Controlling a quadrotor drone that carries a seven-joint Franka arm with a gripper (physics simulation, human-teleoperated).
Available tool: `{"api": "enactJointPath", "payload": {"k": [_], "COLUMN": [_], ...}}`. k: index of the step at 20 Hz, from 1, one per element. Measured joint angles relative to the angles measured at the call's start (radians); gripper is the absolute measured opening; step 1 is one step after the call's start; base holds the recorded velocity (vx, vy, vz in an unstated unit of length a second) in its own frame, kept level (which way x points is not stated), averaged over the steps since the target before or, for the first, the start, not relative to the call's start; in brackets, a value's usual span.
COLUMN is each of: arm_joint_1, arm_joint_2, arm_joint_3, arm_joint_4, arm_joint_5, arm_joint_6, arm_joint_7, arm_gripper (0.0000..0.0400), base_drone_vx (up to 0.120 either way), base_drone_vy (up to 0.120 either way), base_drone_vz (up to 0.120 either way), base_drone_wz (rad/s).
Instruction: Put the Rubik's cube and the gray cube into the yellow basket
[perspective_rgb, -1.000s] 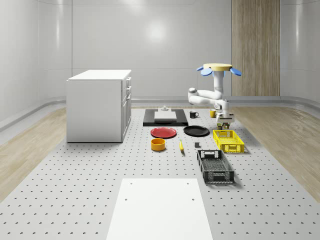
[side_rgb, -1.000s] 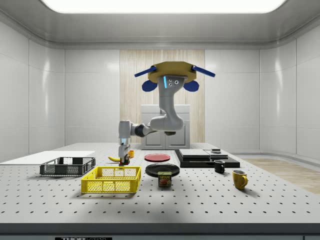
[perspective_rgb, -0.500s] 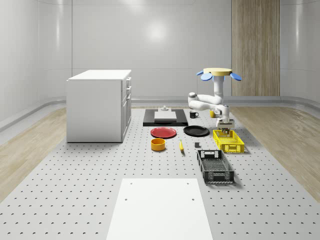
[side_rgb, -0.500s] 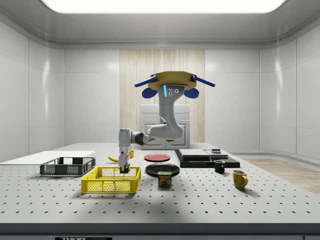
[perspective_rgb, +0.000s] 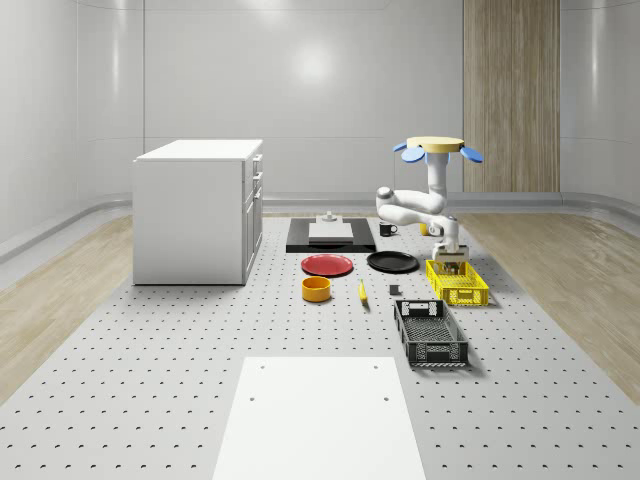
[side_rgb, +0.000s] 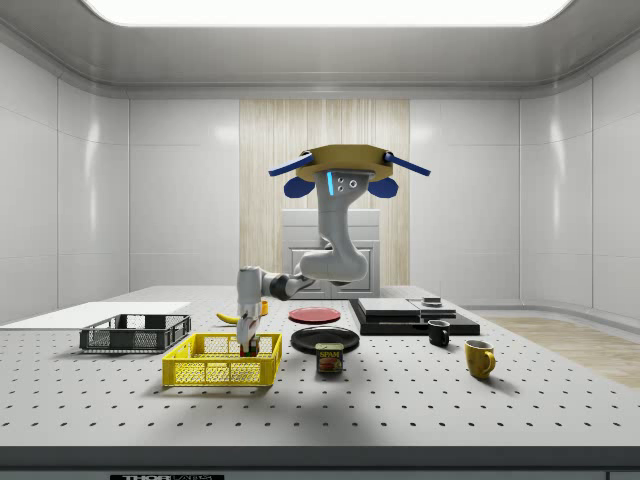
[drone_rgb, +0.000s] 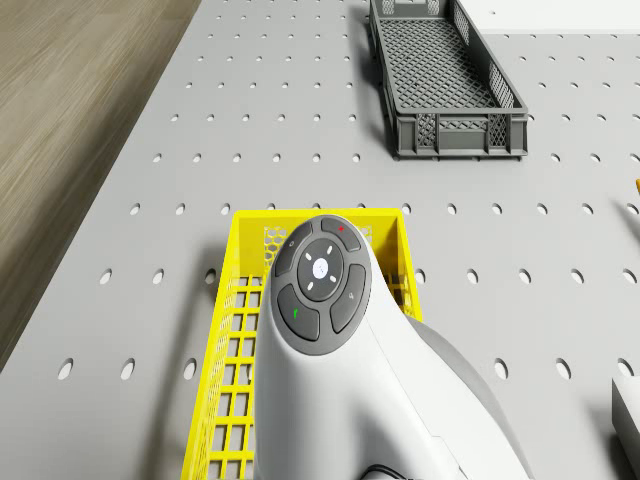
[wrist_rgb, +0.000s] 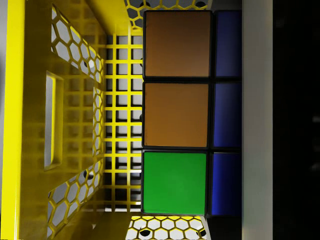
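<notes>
Perforated gray table (perspective_rgb: 150, 400) spans a white-walled room under the hovering drone (side_rgb: 338, 160).

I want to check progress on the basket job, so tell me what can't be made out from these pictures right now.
- Gray cube: a small dark item lies on the table in the whole-scene view, too small to identify.
- Rubik's cube: in the wrist view a pale bar cuts it off; whether it rests on the yellow basket floor is unclear.
- Basket interior: in the drone view the arm covers much of it.
</notes>
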Motion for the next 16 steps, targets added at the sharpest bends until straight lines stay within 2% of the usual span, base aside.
{"api": "enactJointPath", "payload": {"k": [6, 8, 11, 16], "arm_joint_1": [-0.017, -0.021, -0.018, -0.002], "arm_joint_2": [0.005, 0.008, 0.012, 0.016], "arm_joint_3": [-0.078, -0.093, -0.088, -0.034], "arm_joint_4": [0.026, 0.031, 0.028, 0.008], "arm_joint_5": [-0.074, -0.091, -0.088, -0.041], "arm_joint_6": [0.026, 0.029, 0.021, -0.006], "arm_joint_7": [0.001, 0.002, 0.001, -0.001], "arm_gripper": [0.0320, 0.0355, 0.0379, 0.0394], "base_drone_vx": [0.000, 0.000, 0.000, 0.000], "base_drone_vy": [0.000, 0.000, 0.000, 0.000], "base_drone_vz": [0.000, 0.000, 0.000, 0.000], "base_drone_wz": [0.000, 0.000, 0.000, 0.000]}}
